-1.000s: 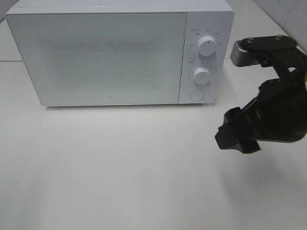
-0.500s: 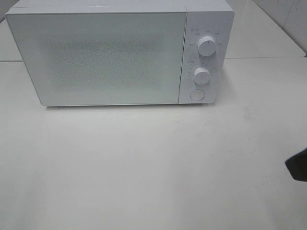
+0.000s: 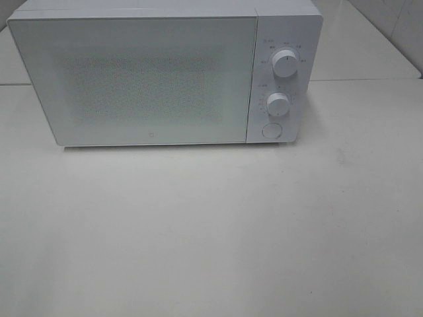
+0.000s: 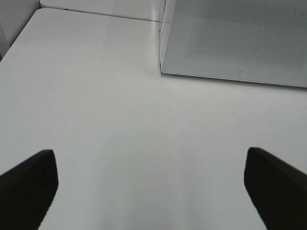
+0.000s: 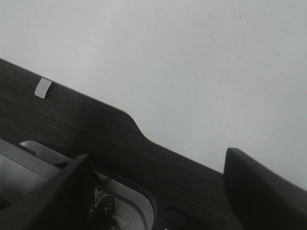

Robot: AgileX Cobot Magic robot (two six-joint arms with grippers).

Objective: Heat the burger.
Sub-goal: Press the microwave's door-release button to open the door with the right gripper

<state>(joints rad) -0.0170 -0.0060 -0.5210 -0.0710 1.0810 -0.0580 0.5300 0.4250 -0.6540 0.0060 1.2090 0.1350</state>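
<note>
Counting one container: a white box-shaped microwave oven [image 3: 152, 79], set at the back of the flat white tabletop [image 3: 211, 231], door shut flush against its front. Contents hidden behind the grey speckled door pane, so cannot tell what sits inside. No sight of the burger in any of the three views; cannot tell where it is.

On the control panel to the right of the door, two round white knobs, upper knob [image 3: 285, 64] above lower knob [image 3: 278, 105], and one round white push button [image 3: 271, 131] just below them.

Two grippers, seen only from the wrist cameras. Left gripper [image 4: 151, 179] spread wide, its two dark fingertips [image 4: 29, 187] far apart at the picture's edges, nothing between them, poised over bare tabletop with a lower corner of the microwave door ahead. Right gripper [image 5: 160, 187] also parted, two dark fingers [image 5: 259, 191] with nothing gripped, hanging over the near rim of the tabletop, where a dark textured strip [image 5: 72, 115] carries one small white tape tab [image 5: 43, 87]. Beyond that strip, pale hardware and a tangle of thin black cables [image 5: 103, 206], too blurred to identify further.
</note>
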